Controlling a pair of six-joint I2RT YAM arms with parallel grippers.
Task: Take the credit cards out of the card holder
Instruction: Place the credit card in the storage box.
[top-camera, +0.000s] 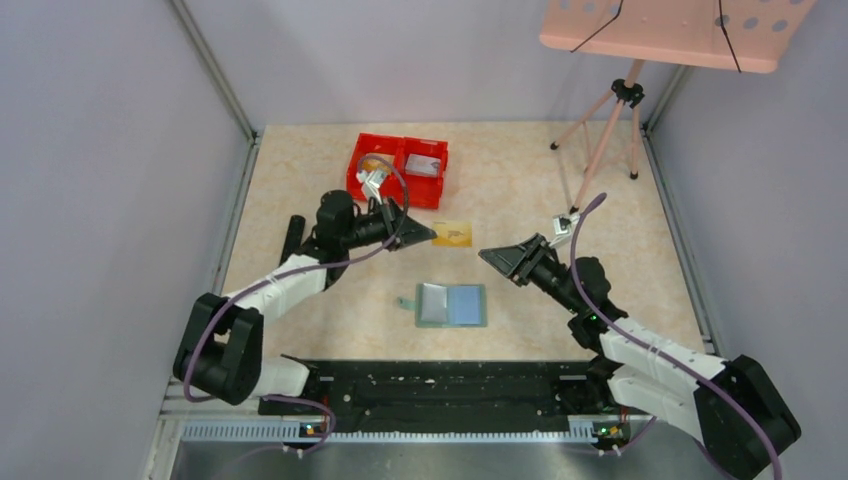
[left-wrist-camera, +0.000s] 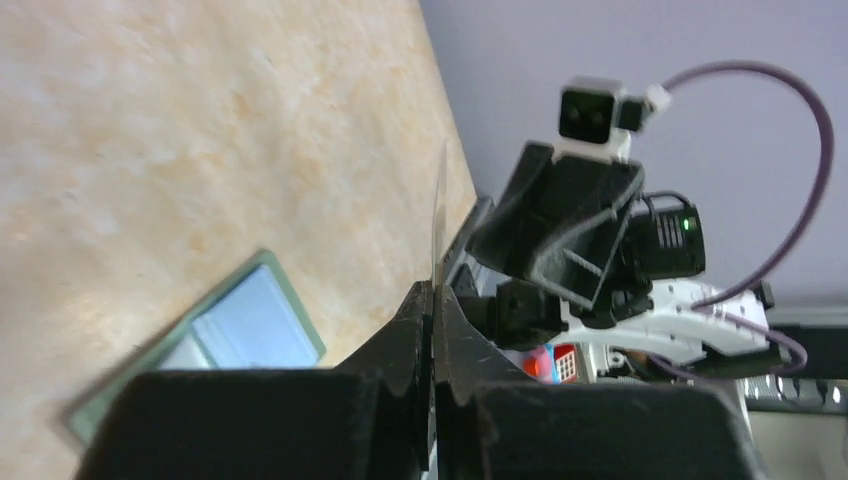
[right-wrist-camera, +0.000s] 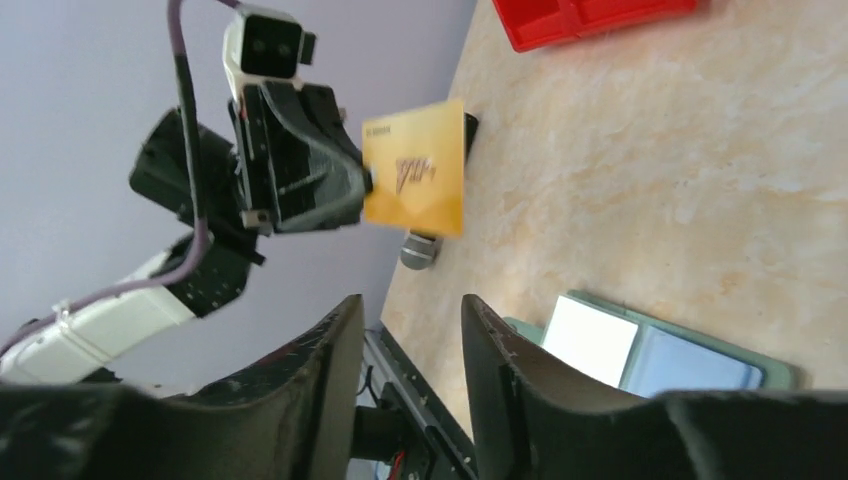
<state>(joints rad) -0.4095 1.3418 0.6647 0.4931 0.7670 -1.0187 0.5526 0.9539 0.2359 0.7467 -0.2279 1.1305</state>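
One card is out: the gold credit card (top-camera: 455, 234) hangs in the air above the middle of the worktop (top-camera: 560, 300), clenched at its left short edge by the left pincer (top-camera: 432, 236). The left wrist view shows that pincer's two fingers pressed flat on the card's thin edge. The right pincer (top-camera: 487, 257) sits just to the card's lower right, its fingers apart and nothing between them, so the card hangs from the left pincer alone.

The card holder (top-camera: 452, 305) lies open on the worktop just below centre of the top view, its pale inner panels up. Whether cards remain in its pockets cannot be told from here, so I judge the task partly done, with the gold card yet to be set down. A grey flat thing lies in the right compartment of the red bin (top-camera: 425, 200) at upper centre; I cannot say if it is a card.

The gold card's long axis runs left to right in the top view, its free end pointing right toward the right pincer. The holder's long axis also runs left to right, with its small tab on the left edge
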